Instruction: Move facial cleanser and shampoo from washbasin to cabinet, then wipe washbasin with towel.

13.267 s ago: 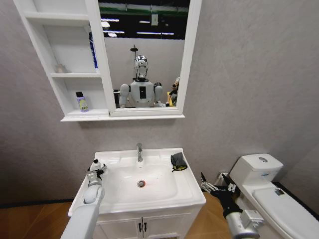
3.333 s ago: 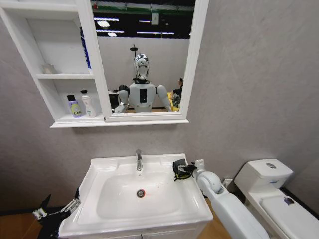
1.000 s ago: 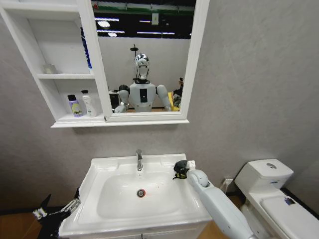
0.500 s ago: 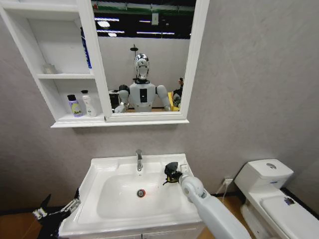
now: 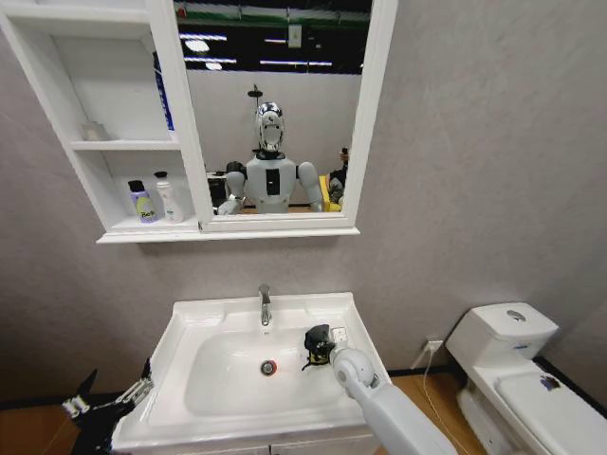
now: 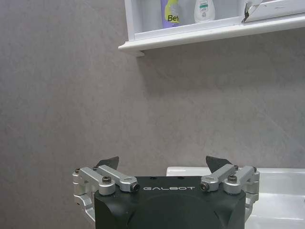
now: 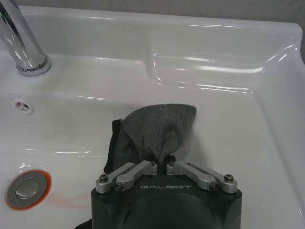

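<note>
Since a moment ago, the right gripper has slid left from the rim into the white ceramic washbasin, clenched on the small dark grey towel, right of the metal drain. On the white open cabinet's lowest shelf stand a purple bottle and a white bottle. Low at the near left, the left gripper hangs released.

From our head we look down on the washbasin; our right wrist sits close over that bowl; our left wrist faces the wall.
</note>
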Controlling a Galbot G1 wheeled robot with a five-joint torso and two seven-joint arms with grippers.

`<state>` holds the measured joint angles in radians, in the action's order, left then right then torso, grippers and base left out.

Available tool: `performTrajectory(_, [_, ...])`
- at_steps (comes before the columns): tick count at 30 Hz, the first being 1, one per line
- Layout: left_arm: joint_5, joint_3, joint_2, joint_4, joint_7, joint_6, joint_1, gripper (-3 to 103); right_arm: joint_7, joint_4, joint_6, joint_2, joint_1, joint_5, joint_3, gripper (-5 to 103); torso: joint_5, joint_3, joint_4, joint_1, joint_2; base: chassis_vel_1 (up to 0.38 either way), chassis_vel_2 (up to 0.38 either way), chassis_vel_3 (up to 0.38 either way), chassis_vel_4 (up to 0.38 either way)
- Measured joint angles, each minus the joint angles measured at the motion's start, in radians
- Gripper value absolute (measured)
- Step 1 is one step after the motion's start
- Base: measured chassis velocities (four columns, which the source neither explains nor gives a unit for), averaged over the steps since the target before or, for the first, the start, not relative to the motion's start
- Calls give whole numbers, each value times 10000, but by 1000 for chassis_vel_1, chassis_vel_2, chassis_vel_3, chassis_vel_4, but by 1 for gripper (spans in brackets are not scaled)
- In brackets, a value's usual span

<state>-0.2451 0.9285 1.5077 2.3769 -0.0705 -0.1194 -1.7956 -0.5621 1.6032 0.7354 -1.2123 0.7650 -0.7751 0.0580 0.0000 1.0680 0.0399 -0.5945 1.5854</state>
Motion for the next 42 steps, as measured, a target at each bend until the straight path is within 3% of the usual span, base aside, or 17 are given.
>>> performTrajectory(20, [0, 0, 0, 0, 0, 0, 0, 100, 74, -10, -8, 77, 647, 748, -131, 3, 0, -1, 0, 0, 0, 0, 0, 0, 0])
performTrajectory(29, [0, 0, 0, 0, 0, 0, 0, 100, 662, -1048, -136, -714, 554, 1476, -94, 3, 0, -1, -2, 0, 1, 0, 0, 0, 0])
performTrajectory(42, [0, 0, 0, 0, 0, 0, 0, 100, 1746, -1804, -755, -1105, 537, 2074, -237, 3, -1, 0, 4, -2, 1, 0, 0, 0, 0])
